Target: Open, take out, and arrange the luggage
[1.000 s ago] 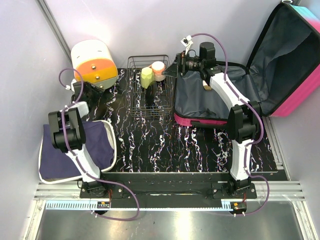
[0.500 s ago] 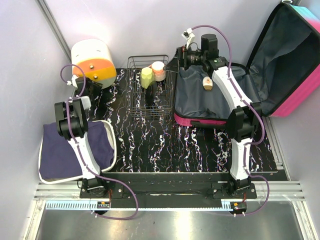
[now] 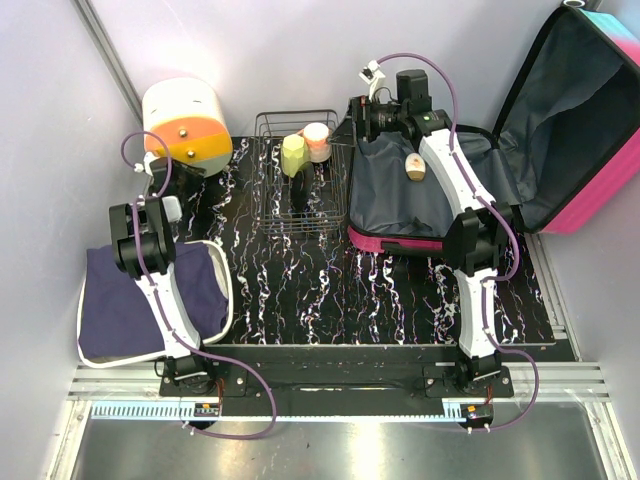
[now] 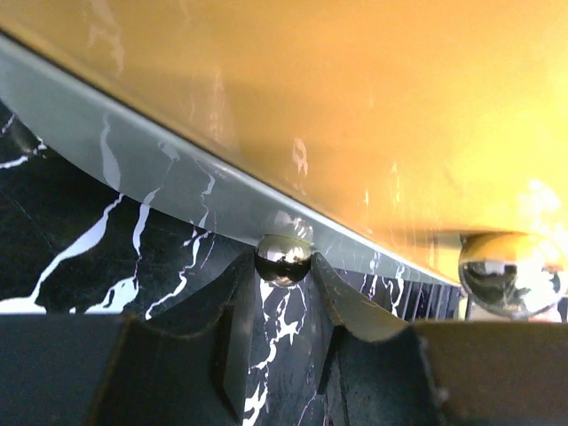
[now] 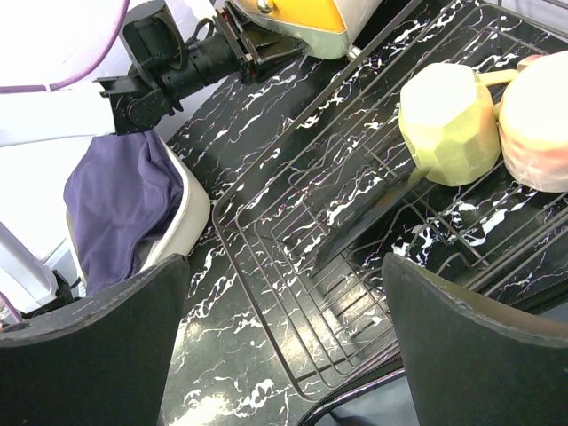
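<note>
Our left gripper has just pinched 1 knob on the drawer box, probably to open storage. Our right gripper gapes empty over the rack. The luggage lies open back-right, 1 item inside.

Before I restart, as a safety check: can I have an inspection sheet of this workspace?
Surface: black marbled tabletop.
Job's things: luggage open, lid leaning back; small tan item on lining.
Clutter: wire basket holding green cup and pink cup; drawer box; purple cloth in white tray.
Grippers: left gripper pinching drawer box's metal knob; right gripper open, at luggage's far-left corner.
Cables: purple cables looping above the tabletop.
Surroundings: grey walls.
</note>
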{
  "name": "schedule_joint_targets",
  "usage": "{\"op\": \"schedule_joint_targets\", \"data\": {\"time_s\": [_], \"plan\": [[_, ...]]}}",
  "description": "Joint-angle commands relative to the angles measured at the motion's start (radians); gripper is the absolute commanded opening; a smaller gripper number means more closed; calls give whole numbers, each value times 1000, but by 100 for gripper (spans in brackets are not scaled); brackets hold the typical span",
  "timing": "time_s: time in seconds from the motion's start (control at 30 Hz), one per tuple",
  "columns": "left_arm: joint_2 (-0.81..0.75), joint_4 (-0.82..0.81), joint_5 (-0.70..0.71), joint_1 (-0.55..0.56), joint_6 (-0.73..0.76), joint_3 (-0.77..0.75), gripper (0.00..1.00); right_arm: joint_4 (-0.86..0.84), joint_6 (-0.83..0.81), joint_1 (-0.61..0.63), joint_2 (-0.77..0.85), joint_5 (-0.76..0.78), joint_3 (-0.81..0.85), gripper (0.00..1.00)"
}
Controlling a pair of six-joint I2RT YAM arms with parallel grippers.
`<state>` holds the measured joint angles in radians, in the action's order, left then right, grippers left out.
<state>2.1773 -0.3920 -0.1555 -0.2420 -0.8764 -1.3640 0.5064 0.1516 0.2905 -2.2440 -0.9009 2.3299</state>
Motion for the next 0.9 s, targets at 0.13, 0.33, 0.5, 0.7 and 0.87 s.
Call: {"op": "schedule_joint_targets", "data": {"time_s": [0.13,0.33,0.5,0.7,0.87], "plan": [[-197,-220,-81,40,-53,232,1,9,-38,-8,34,-21,2,100],[-312,-232,-70,76,-76,370,1,11,-67,-10,80,-33,-69,100],[-393,-177,-52,92,-78,444,45,9,-89,-17,127,2,-133,100],[-473,-81,-88,76,-13,438,73,49,-112,-62,132,193,-130,100],[-577,20,-185,63,103,413,75,188,-246,-114,31,497,-14,100]]}}
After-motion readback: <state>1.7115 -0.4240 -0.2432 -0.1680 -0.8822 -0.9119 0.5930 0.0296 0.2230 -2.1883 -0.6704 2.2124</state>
